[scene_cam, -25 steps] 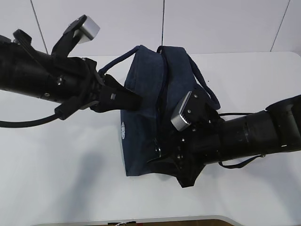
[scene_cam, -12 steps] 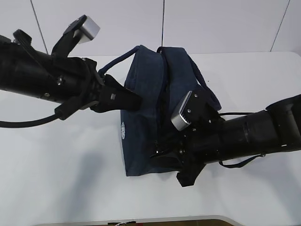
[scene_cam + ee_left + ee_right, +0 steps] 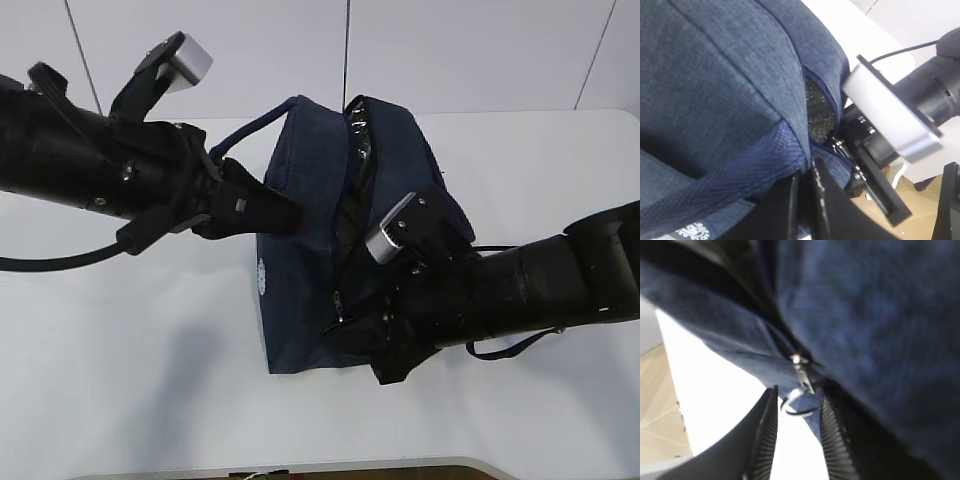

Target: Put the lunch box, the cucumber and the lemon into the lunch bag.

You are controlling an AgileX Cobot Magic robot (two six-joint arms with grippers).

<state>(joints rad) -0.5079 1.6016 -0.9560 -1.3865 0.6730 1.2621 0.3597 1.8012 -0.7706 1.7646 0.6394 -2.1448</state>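
The lunch bag (image 3: 330, 250) is standing mid-table, its soft navy fabric sagging, so it needs steadying while the zipper runs. The left gripper (image 3: 805, 205) is pinching a handle strap (image 3: 715, 185) tight. The right gripper (image 3: 797, 435) is sitting part-open around the ring pull (image 3: 799, 405), the best small hold; whether it is gripping, I cannot tell.

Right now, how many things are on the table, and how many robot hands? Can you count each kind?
Lunch bag: 1
Ring zipper pull: 1
Bag handles: 2, one loop each side
Grippers: 2, the left gripper and the right gripper
Lunch box, cucumber, lemon: 0 in view
Total: 6
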